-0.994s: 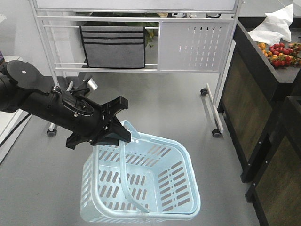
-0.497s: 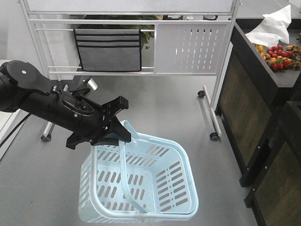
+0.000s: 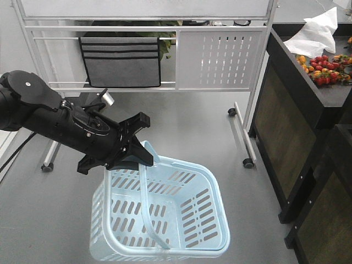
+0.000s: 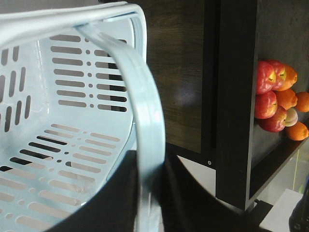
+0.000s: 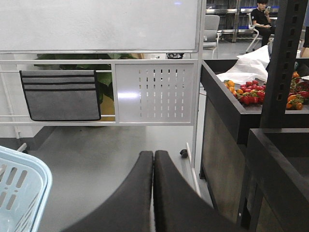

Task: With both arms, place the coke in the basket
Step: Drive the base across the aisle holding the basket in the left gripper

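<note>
The light blue basket (image 3: 165,220) hangs above the grey floor in the front view, empty inside. My left gripper (image 3: 140,157) is shut on one of its swing handles (image 3: 144,198). In the left wrist view the handle (image 4: 147,121) runs between my two black fingers and the slotted basket wall (image 4: 58,96) fills the left. My right gripper (image 5: 153,159) is shut and empty, pointing over the floor toward the white rack; a basket corner (image 5: 19,188) shows at its lower left. The coke is out of view.
A white metal rack on wheels (image 3: 220,60) with a grey fabric pocket (image 3: 121,60) stands ahead. Dark wooden shelving (image 3: 297,121) lines the right, holding small red and orange fruit (image 3: 324,69) and white paper. Apples and oranges (image 4: 277,101) sit on a dark shelf.
The whole view has shifted: the rack and shelving have slid left and slightly down in the frame. The left arm and basket keep the same pose and grip.
</note>
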{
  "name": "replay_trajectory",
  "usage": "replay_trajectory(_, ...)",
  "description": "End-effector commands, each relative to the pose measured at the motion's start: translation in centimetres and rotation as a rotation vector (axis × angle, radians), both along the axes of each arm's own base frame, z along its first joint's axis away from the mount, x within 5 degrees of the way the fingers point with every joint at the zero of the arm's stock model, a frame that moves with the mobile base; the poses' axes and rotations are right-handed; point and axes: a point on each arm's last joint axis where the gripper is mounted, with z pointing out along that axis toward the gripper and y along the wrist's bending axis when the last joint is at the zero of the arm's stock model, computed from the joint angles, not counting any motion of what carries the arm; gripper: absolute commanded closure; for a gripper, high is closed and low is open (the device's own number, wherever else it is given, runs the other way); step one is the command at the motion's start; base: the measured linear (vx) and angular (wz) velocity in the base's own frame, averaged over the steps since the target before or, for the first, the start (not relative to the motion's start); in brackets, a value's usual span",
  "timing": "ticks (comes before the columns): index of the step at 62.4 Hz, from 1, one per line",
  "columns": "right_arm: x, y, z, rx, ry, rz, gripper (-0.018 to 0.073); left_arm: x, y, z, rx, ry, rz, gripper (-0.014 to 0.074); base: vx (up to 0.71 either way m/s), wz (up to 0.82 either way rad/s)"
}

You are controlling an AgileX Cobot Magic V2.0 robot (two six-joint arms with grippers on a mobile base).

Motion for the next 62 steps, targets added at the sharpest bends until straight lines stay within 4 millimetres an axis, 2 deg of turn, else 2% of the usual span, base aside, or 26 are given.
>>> replay_trajectory(1,0.00,0.07,0.08,-0.003,-0.065,0.005,0.0569,-0.44,-0.41,2.83,-0.087,-0.052,0.018,0.0601,0.10,-0.04)
replay_trajectory(62,0.00,0.07,0.08,-0.003,-0.065,0.005,0.0569,-0.45,-0.41,2.83,-0.087,-0.052,0.018,0.0601,0.13,-0.01)
